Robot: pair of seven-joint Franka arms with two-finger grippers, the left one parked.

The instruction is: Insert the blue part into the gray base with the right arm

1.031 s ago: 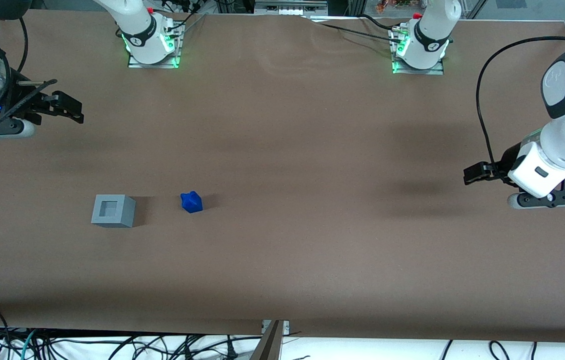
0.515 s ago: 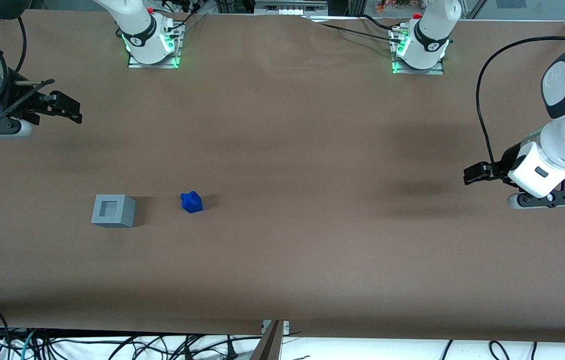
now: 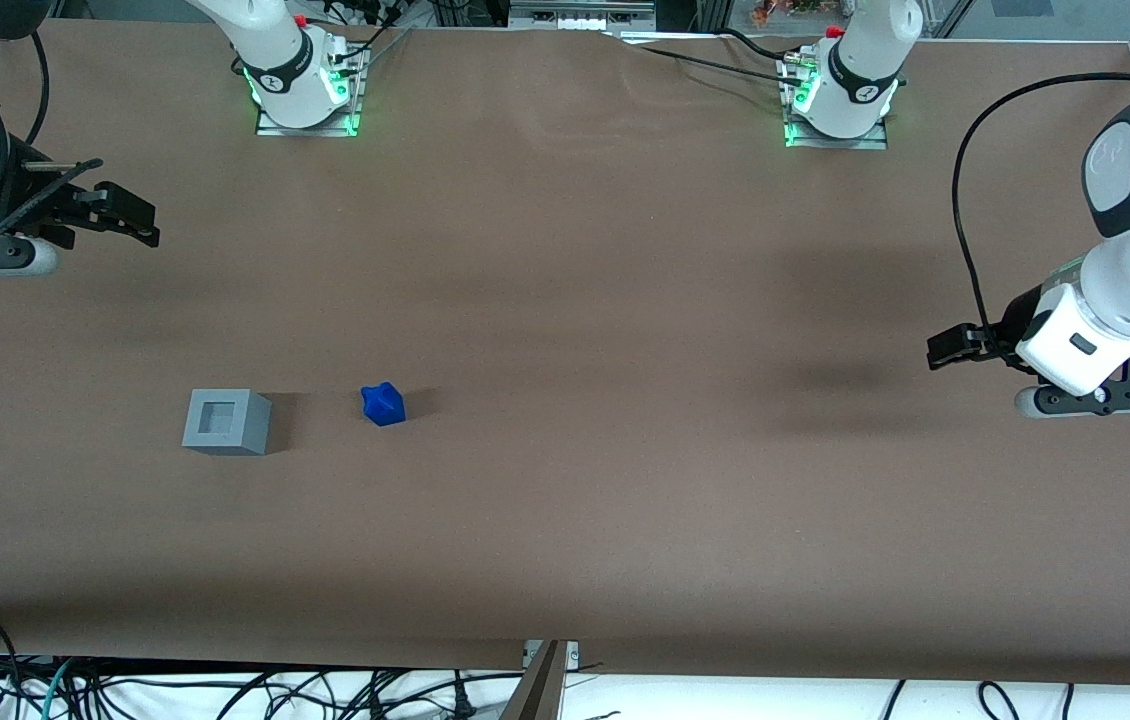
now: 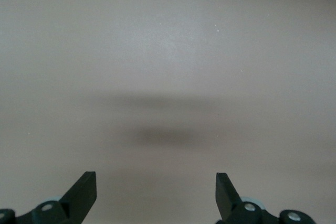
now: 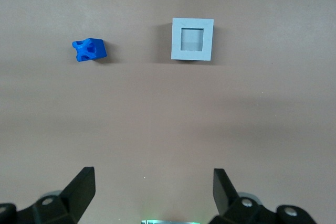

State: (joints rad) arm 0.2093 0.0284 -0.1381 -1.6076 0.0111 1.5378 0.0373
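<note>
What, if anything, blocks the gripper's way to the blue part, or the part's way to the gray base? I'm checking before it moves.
Nothing visible. The open gripper hovers apart from the blue part, bare table between; the gray base stands beside it, socket unobstructed.

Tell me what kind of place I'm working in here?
Likely a robotics lab bench: arm bases bolted to a brown-covered table, loose cables along its edge. The gripper hangs open, farther from the camera than the gray base and blue part.
</note>
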